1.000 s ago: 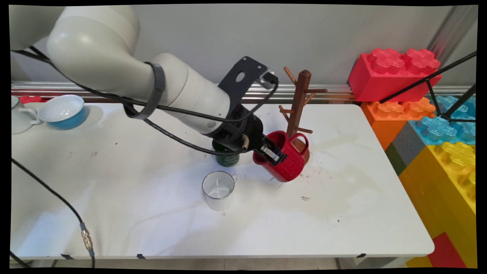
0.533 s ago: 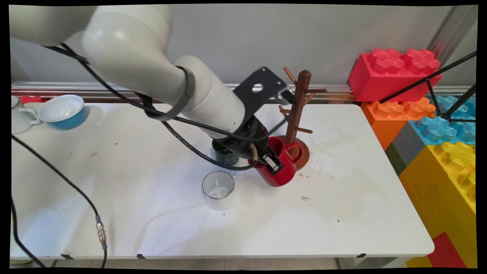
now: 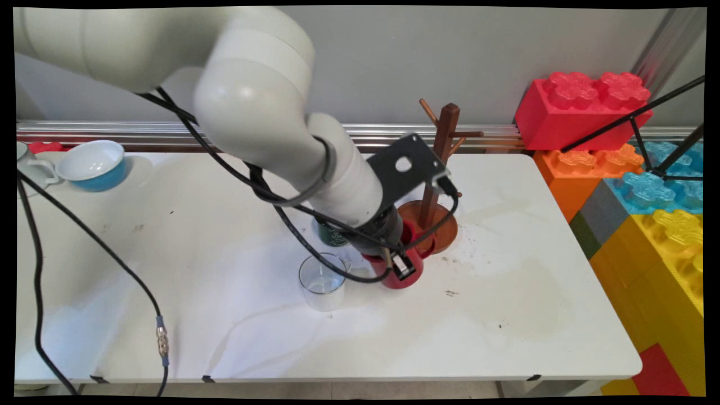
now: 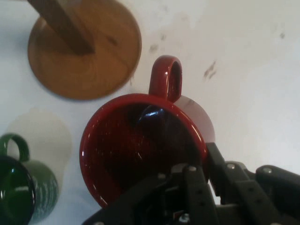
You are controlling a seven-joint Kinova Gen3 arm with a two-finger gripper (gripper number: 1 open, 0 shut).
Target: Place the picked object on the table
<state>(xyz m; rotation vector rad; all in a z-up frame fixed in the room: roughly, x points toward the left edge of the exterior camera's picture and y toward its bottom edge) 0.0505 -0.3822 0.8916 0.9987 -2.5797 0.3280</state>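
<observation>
One red mug (image 4: 145,150) is held tilted just above the white worktop (image 3: 506,315), its rim pinched in the black end effector (image 3: 401,264), one finger inside the bowl and the other against the outer wall. The handle (image 4: 165,77) points away from the end effector, toward the round wooden base of a mug tree (image 3: 433,216) just beyond it. A dark green mug (image 4: 23,185) stands close on one side in the hand view, and a clear glass mug (image 3: 323,281) stands near on the worktop in the main view. Well apart, at the worktop's far corner, rests a blue-and-white bowl (image 3: 93,163). The red mug looks like glazed ceramic: rigid, fairly heavy for its size, smooth and likely slippery under the pads, and liable to chip if knocked against the wooden stand. A grip across the rim wall, as here, seems the surest hold; the looped handle offers a second, narrower purchase.
</observation>
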